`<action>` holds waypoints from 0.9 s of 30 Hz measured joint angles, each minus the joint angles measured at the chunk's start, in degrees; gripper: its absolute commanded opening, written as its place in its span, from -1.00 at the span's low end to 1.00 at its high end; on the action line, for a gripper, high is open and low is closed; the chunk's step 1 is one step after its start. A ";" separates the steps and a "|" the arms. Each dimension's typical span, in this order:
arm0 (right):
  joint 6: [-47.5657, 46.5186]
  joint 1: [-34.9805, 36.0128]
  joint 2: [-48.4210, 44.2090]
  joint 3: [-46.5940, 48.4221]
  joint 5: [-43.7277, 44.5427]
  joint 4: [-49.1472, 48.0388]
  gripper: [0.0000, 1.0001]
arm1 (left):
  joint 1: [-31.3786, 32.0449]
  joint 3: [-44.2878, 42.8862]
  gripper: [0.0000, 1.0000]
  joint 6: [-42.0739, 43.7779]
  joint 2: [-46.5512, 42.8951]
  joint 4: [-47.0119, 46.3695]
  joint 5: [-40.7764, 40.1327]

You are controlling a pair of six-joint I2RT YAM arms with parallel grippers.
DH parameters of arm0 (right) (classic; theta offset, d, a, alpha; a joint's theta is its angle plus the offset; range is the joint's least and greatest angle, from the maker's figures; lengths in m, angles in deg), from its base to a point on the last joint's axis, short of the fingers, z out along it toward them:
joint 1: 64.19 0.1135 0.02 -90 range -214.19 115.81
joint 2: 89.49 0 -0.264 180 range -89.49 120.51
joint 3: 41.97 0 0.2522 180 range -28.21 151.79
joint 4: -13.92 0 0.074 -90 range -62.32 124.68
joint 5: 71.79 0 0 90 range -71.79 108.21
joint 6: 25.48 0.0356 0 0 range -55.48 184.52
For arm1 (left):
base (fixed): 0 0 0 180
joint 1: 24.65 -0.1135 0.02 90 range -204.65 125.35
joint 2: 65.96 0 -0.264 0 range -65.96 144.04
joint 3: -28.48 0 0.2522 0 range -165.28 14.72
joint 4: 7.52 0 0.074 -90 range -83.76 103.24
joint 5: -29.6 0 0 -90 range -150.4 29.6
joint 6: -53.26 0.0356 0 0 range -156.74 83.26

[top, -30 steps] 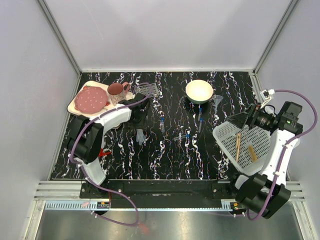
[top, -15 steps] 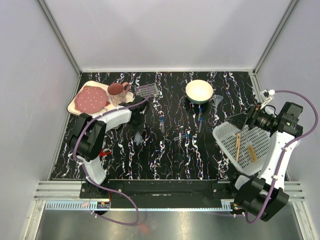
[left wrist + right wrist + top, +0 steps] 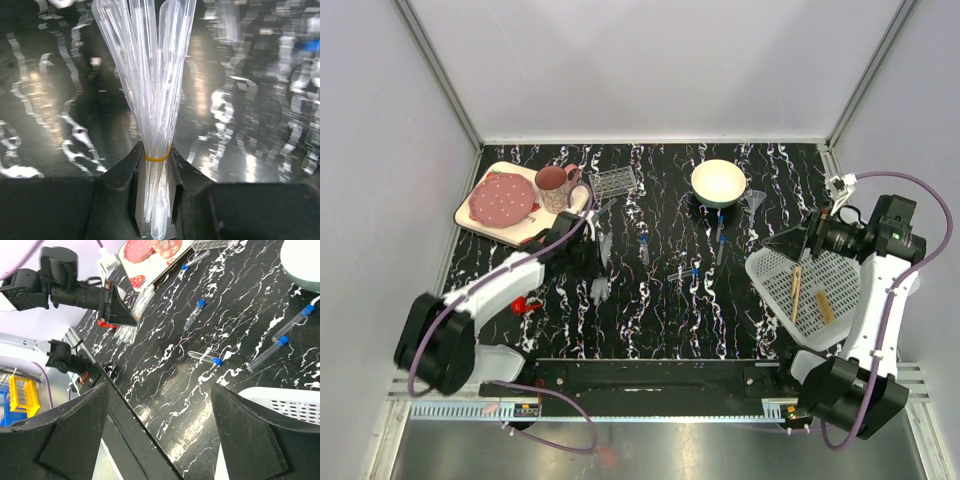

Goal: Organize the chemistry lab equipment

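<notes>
My left gripper (image 3: pixel 584 256) is shut on a bundle of clear pipettes (image 3: pixel 150 75) tied with a yellow band, over the table's left middle; the bundle also shows in the top view (image 3: pixel 600 284). In the left wrist view the gripper (image 3: pixel 156 161) clamps the bundle at the band. Several blue-capped tubes (image 3: pixel 644 248) lie mid-table, also in the right wrist view (image 3: pixel 194 311). A clear funnel (image 3: pixel 755 200) stands right of the cream bowl. Two wooden sticks (image 3: pixel 796 292) lie in the white basket (image 3: pixel 840 275). A small red-tipped piece (image 3: pixel 527 303) lies at the left. My right gripper (image 3: pixel 798 240) is open and empty above the basket's far left corner, shown in its wrist view (image 3: pixel 159 386).
A cream tray (image 3: pixel 470 217) at the back left holds a dotted plate (image 3: pixel 502 198) and a pink mug (image 3: pixel 553 183). A clear tube rack (image 3: pixel 613 182) stands beside it. The cream bowl (image 3: pixel 718 182) sits at the back. Grey walls enclose the table.
My left arm has swung its elbow out to the lower left, with the pipette bundle now in its gripper. My right gripper has shifted slightly left.
</notes>
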 measured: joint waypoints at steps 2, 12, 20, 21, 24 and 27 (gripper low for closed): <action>-0.96 2.19 0.63 0.87 0.61 1.29 0.75 | 0.00 3.13 -0.69 -0.52 -5.86 -3.58 4.50; -0.83 15.28 1.40 4.37 2.73 4.68 0.74 | 3.52 11.26 -0.69 -10.36 -24.74 -27.76 20.90; 7.93 24.76 2.91 7.34 1.51 1.95 0.73 | 15.13 10.56 -0.71 -18.49 -23.61 -43.41 20.31; 10.19 25.97 2.91 7.34 1.03 0.55 0.73 | 16.68 9.75 -0.71 -18.93 -22.49 -44.57 19.71; 15.67 27.34 2.75 7.04 -0.39 -3.28 0.72 | 20.57 6.82 -0.71 -20.15 -18.84 -47.65 17.90; 21.16 27.76 2.60 5.90 -1.62 -7.37 0.72 | 23.78 4.04 -0.71 -21.22 -15.04 -51.25 15.69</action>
